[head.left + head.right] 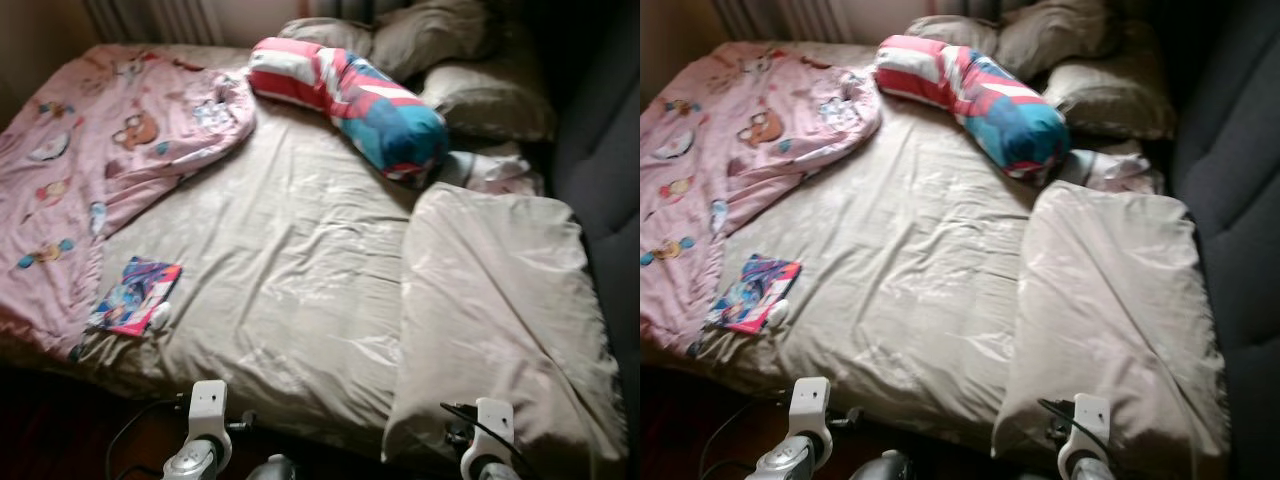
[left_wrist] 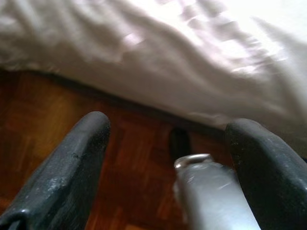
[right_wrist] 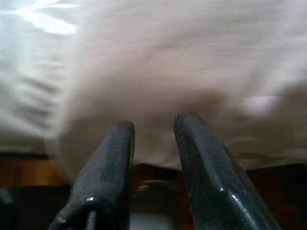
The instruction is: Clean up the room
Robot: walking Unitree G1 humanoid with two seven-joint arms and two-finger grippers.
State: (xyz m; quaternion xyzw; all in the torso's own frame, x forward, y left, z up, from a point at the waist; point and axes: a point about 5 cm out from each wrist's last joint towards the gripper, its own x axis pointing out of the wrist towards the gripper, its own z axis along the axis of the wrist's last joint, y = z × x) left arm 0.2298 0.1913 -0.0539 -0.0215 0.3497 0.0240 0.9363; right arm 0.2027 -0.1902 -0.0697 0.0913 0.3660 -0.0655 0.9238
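Note:
A bed with a beige sheet [image 1: 290, 250] lies before me. A pink cartoon-print blanket [image 1: 110, 140] is bunched over its left side. A red, white and blue bolster pillow [image 1: 350, 95] lies across the head end, and a large beige pillow [image 1: 500, 310] covers the right front. A colourful flat packet [image 1: 135, 295] rests near the left front edge. My left gripper [image 2: 170, 122] is open and held low over the wooden floor at the bed's edge. My right gripper [image 3: 153, 122] is narrowly open with nothing in it, close to the beige pillow's front edge.
Several beige pillows [image 1: 470, 60] are heaped at the head of the bed. A dark sofa or headboard [image 1: 610, 150] runs along the right side. Dark parquet floor [image 2: 57, 120] lies under the bed's front edge. A silver metal part [image 2: 211, 191] shows between the left fingers.

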